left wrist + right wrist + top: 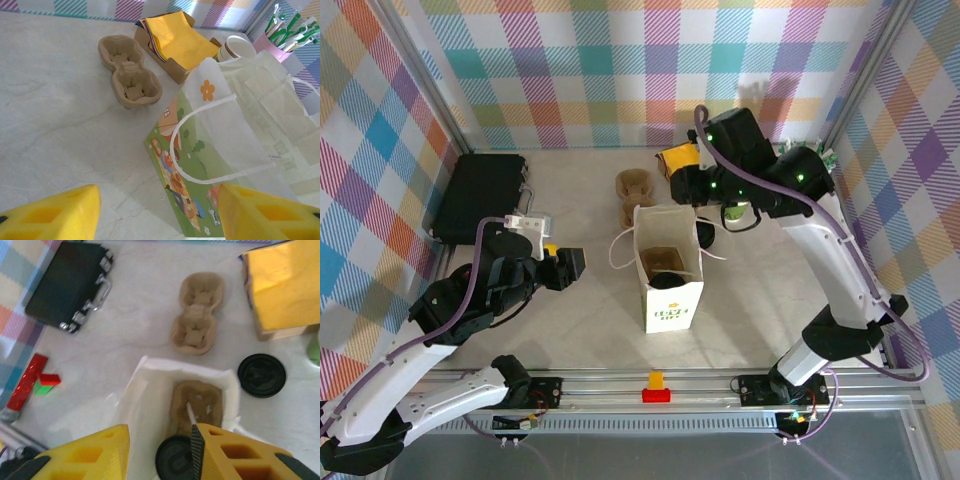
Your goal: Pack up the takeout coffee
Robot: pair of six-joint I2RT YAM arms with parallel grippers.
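The takeout coffee stands inside the open white paper bag, and only its round black lid shows. In the top view the lid sits at the near end of the bag, beside a cardboard carrier that lies in the bag. My right gripper hovers over the bag's mouth, open, with the lid below and between its yellow fingers, not touching it. My left gripper is open and empty, high over the table to the left of the bag.
A second cardboard carrier lies behind the bag. A loose black lid rests on the table to the bag's right. A box of yellow napkins, a lidless cup and a pink holder of stirrers stand at the back right. A black case lies far left.
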